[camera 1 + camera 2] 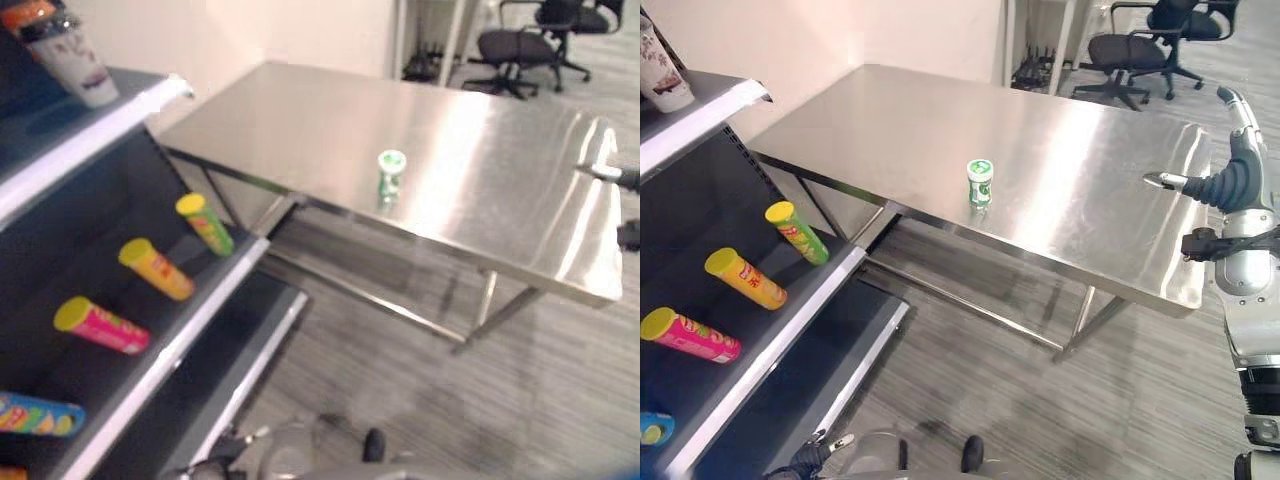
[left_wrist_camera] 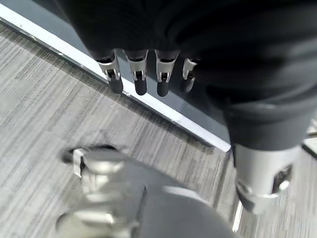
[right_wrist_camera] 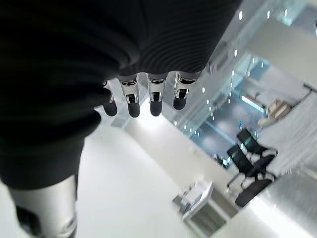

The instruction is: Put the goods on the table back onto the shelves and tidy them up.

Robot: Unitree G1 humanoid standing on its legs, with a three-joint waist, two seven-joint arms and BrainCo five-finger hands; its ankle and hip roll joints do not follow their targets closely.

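Over table's [image 1: 890, 120] right end, right hand [image 1: 1230, 170] raised, fingers extended, holding nothing; left hand [image 2: 148, 74] relaxed, fingers loose. Small green-white cylindrical can [image 1: 980, 183] upright on brushed steel.

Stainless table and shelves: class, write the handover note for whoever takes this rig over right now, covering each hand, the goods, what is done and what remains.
Left hand: low beside the shelf unit, fingers relaxed, empty.
Right hand: raised at the table's right end, fingers relaxed, empty.
Goods: one small green-and-white can stands upright near the table's front edge.
Done: tubes stand on the shelf: green, orange, pink.
Left: shelve the can, tidy the row.
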